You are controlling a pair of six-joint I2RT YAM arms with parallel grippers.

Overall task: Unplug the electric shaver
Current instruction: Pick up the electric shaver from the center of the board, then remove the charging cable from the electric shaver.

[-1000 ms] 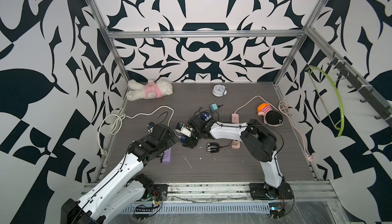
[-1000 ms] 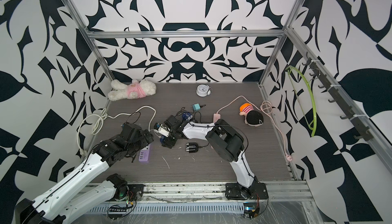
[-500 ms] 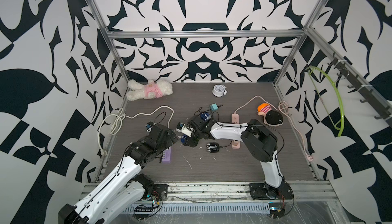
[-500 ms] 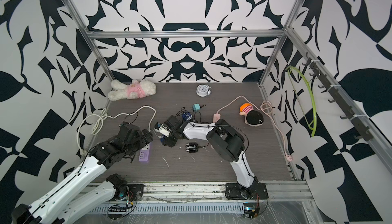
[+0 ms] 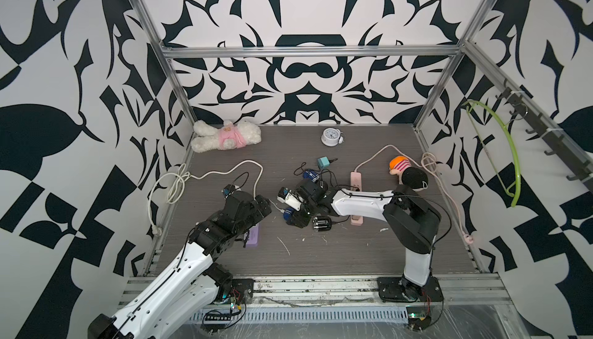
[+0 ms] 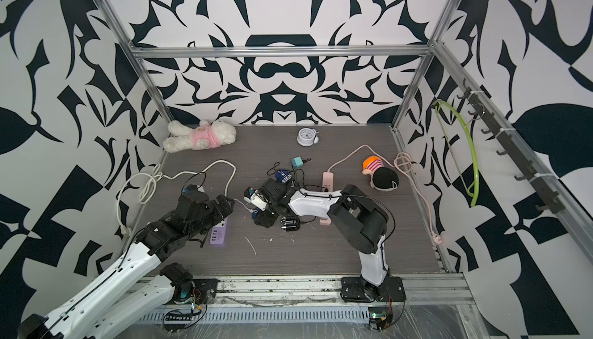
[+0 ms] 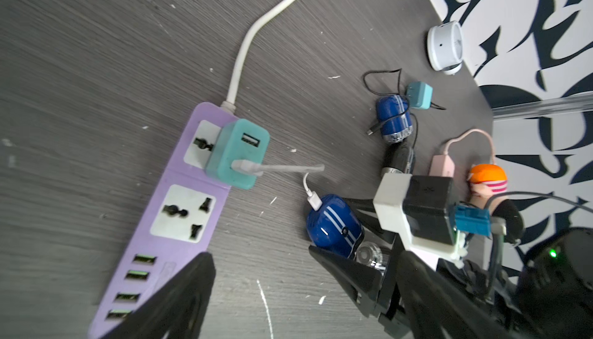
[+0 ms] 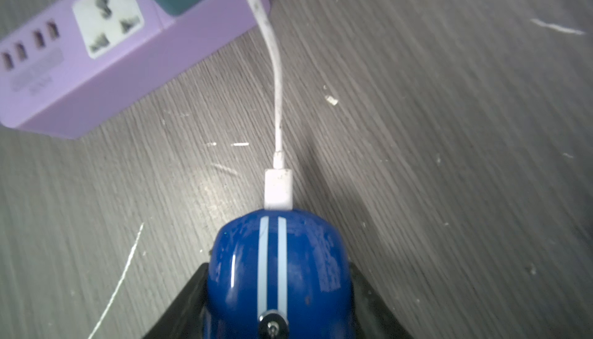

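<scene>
Grips blue shaver (image 7: 333, 225) between right gripper (image 8: 279, 268) jaws, seemingly snug, white cable (image 8: 278, 96) plugged in; holds left gripper (image 5: 263, 206) jaws spread wide, just left.

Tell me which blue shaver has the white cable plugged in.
The blue shaver in the right gripper: a white cable joins it to the teal adapter on the purple strip. The other shaver, farther back, lies under a black cord.

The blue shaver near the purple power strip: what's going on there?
The right gripper is clamped on the blue shaver. The white cable is not yet unplugged from it and runs to the teal adapter on the purple power strip. The left gripper hangs open above that strip, holding nothing.
</scene>
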